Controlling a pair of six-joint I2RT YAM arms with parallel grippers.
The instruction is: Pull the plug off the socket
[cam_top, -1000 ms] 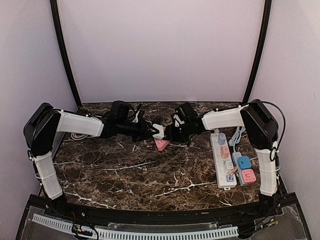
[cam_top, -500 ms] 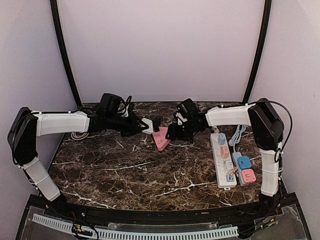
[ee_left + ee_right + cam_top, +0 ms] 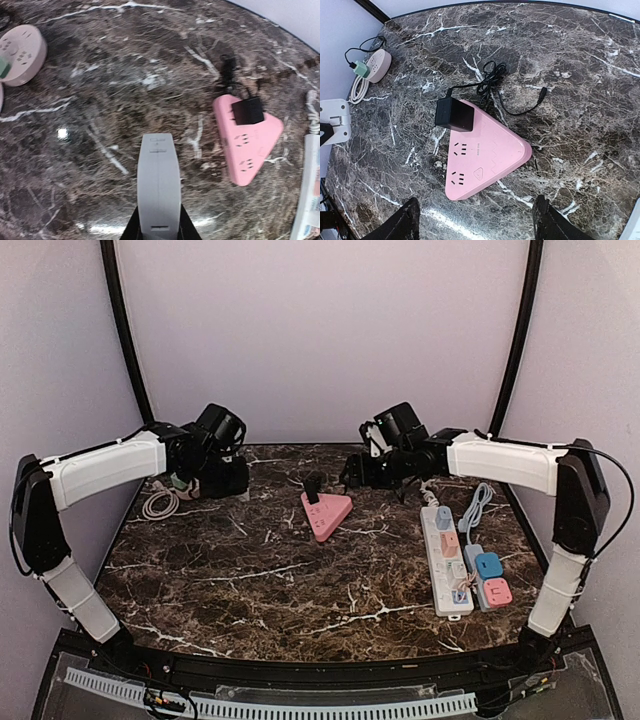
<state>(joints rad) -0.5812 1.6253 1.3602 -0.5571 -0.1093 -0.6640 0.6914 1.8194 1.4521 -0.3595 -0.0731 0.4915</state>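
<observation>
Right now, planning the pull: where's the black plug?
In the top view, the black plug sits on the pink socket's far left corner, near the middle of the marble table.

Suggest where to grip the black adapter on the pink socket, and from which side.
Grip the black adapter across its flat side faces, coming straight down. Its boxy body stands proud of the top of the pink socket near one corner; its cord leaves the far end, so keep off that end. The open right gripper looks best placed.

A pink triangular plastic socket (image 3: 330, 517) lies mid-table on the dark marble table (image 3: 250, 580). A black plug block (image 3: 312, 488) sits on its far-left corner. White power strips (image 3: 446, 560) lie to the right, and a round socket puck (image 3: 377, 65) lies far left.
</observation>
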